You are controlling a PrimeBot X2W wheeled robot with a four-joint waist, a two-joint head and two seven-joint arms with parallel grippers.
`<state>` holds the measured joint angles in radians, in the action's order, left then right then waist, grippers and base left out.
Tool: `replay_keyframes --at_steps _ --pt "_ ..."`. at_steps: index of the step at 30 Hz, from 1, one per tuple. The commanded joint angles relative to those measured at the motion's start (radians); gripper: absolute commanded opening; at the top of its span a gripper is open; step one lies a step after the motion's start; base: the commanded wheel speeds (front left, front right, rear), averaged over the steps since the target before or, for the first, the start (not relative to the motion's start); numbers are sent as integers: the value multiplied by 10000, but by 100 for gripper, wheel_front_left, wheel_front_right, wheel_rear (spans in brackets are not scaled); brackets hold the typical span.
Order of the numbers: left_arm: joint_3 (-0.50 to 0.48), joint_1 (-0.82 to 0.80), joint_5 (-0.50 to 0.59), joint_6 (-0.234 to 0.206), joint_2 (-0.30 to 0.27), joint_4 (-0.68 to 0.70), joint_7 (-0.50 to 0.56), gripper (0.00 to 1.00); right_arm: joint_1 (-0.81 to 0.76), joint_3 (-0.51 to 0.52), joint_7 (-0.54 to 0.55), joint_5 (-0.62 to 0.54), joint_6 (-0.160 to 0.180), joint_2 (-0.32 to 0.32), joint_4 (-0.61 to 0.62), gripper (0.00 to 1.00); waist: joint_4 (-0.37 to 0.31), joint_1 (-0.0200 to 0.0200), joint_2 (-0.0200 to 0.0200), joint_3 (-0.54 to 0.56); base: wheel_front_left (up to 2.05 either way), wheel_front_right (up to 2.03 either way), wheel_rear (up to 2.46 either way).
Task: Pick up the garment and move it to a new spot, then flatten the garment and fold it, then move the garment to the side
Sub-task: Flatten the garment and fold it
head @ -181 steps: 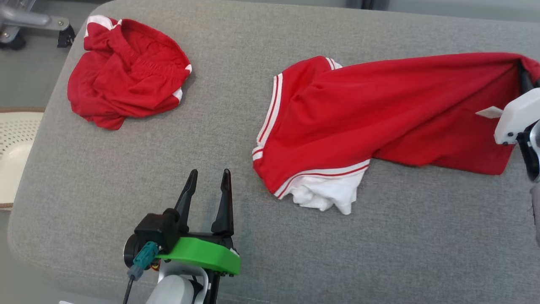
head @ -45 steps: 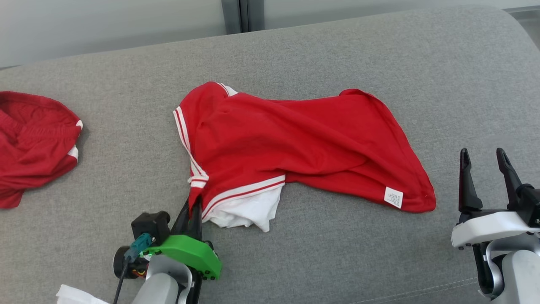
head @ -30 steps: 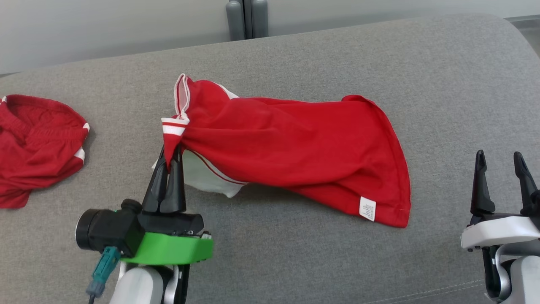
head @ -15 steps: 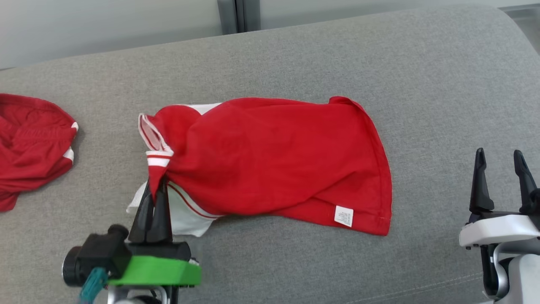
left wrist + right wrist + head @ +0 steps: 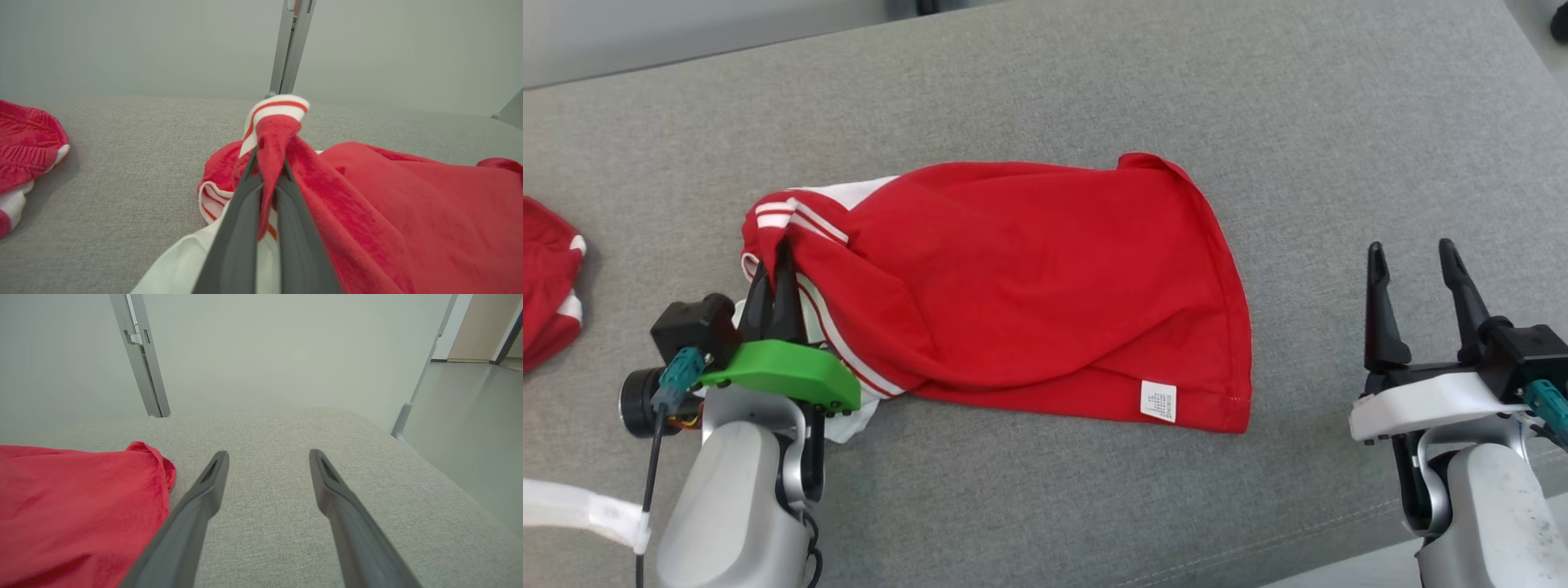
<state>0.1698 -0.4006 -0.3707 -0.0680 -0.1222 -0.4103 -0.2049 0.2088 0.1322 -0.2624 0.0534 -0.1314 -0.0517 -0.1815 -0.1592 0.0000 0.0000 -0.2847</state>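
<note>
The garment (image 5: 1029, 286) is a red shirt with white striped trim, lying crumpled across the middle of the grey cushion (image 5: 1094, 90). My left gripper (image 5: 772, 257) is shut on its left end, pinching a bunch of red cloth and striped cuff (image 5: 269, 134) a little above the cushion. A white part of the shirt (image 5: 849, 412) hangs under that gripper. A white label (image 5: 1158, 400) shows near the hem at the front right. To the right of the garment (image 5: 73, 506), my right gripper (image 5: 1413, 253) stands open and apart from it, nothing between its fingers (image 5: 204, 490).
A second red garment (image 5: 547, 290) lies bunched at the cushion's left end, also in the left wrist view (image 5: 28, 139). The cushion's right edge (image 5: 449, 482) drops to the floor. Grey metal posts (image 5: 141, 355) stand behind against a pale wall.
My left gripper has closed on the garment's left end, bunching the cloth there. The head camera has shifted, so the whole scene sits differently. The right gripper has opened.
</note>
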Motion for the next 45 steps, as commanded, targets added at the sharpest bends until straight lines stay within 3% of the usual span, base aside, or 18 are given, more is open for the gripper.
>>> replay_keyframes --at_steps 1,3,4,5,6,7,12,16,26,37,42,43,44,45 --pt "6 -277 -84 93 34 -258 -113 0 122 -97 -33 80 14 4 -68 100 -182 0 0 -230 0 0 0" --pt "-49 -587 -139 113 102 -732 -266 0 178 -205 -33 119 14 4 -193 100 -161 0 0 -266 0 0 0" --pt "-75 -719 -173 112 157 -966 -336 8 200 -242 -33 135 14 6 -269 100 -133 0 0 -268 0 0 0" --pt "-106 -839 -176 103 199 -1180 -397 38 230 -248 -34 133 14 4 -328 100 -95 0 0 -255 0 0 0" --pt "-115 -914 -159 116 224 -1333 -453 55 244 -251 -34 119 14 5 -385 100 -57 0 0 -234 0 0 0" --pt "-131 -977 -142 145 250 -1471 -498 100 261 -241 -34 94 14 7 -446 100 -4 0 0 -199 0 0 0" --pt "-207 -835 -77 317 353 -1581 -615 100 248 -148 -34 -19 14 7 -665 100 317 0 0 75 0 0 0" --pt "-386 -210 39 429 479 -767 -602 100 444 -322 164 56 14 -209 -1015 100 633 0 0 311 0 0 0" --pt "85 1582 54 595 696 1352 -595 100 2498 -1651 2823 1079 14 -1476 -2513 100 1728 0 0 465 0 0 0" --pt "1293 2259 -406 -36 704 2680 -597 100 3913 -2805 4821 2676 14 -2558 -4878 100 3223 0 0 204 0 0 0" --pt "1428 2547 -473 -191 707 2876 -597 100 4140 -2943 5401 3526 13 -2569 -5856 100 3533 0 0 260 0 0 0" --pt "1445 2583 -477 -200 707 2882 -597 100 4137 -2967 5489 3637 13 -2565 -5993 82 3558 0 0 282 0 0 0" --pt "1459 2622 -483 -220 707 2896 -597 100 4148 -2989 5580 3764 11 -2570 -6175 36 3580 0 0 306 0 0 0" --pt "1472 2658 -478 -219 707 2901 -597 100 4166 -3029 5615 3826 11 -2587 -6287 27 3597 0 0 326 0 0 0"
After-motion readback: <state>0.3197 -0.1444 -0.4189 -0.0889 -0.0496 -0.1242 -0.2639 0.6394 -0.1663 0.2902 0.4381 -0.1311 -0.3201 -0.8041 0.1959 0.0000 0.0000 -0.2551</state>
